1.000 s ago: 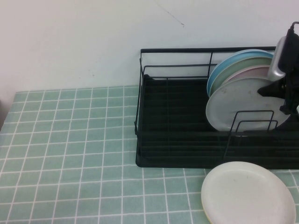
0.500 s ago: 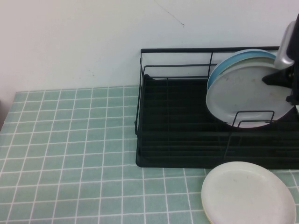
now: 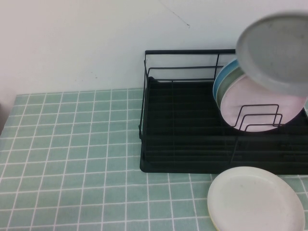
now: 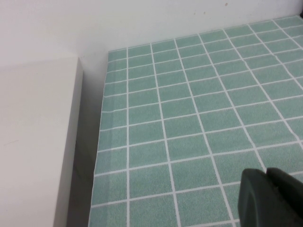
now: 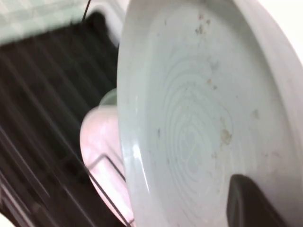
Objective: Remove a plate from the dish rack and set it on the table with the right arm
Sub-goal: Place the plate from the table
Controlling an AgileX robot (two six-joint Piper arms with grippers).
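Observation:
The pale grey plate [image 3: 275,50] is lifted above the right end of the black dish rack [image 3: 159,144], tilted, clear of the wire dividers. In the right wrist view the plate [image 5: 199,109] fills the picture, and my right gripper [image 5: 248,201] is shut on its rim, with one dark finger over the inner face. In the high view the right gripper is hidden behind the plate. My left gripper [image 4: 269,197] is shut and empty, low over the mint-green tiled table [image 4: 189,118] at the far left, out of the high view.
A pink plate [image 3: 255,103], a pale green plate [image 3: 225,89] and a blue plate [image 3: 222,76] stand in the rack's right end. A cream-white plate [image 3: 255,199] lies on the table [image 3: 72,144] in front of the rack. A white block [image 4: 38,142] borders the table's left edge.
The grey plate has risen out of the rack and tilted over, and now covers the right arm in the high view. The pink plate behind it is uncovered.

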